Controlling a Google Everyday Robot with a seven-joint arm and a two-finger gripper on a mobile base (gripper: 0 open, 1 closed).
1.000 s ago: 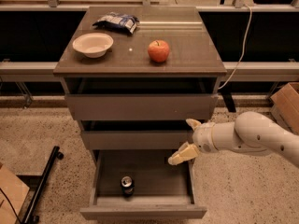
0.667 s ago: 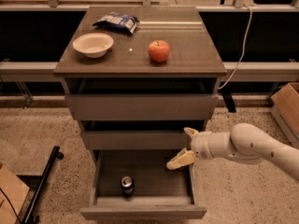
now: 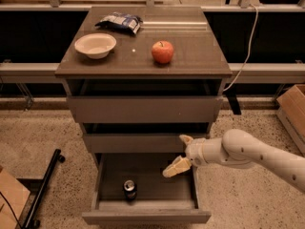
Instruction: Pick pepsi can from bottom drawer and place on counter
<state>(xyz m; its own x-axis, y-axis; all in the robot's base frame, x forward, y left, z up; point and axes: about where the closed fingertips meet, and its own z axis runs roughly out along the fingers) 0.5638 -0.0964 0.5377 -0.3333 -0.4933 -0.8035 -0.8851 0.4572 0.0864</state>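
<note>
Dark cylindrical pepsi can (image 3: 129,190), silver-topped, upright in open grey-brown bottom drawer (image 3: 145,217), below-left of gripper (image 3: 181,152), apart from it, cream two-finger gripper spread wide, holding nothing, over drawer's right side, flat grey-brown counter (image 3: 138,61) well above it

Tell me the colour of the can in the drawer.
The can is dark, silver top, camera view; claw open to its right.

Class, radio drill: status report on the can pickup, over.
Gripper over bottom drawer's right side, jaws open, empty. Pepsi can upright in drawer, untouched. Nothing between them.
</note>
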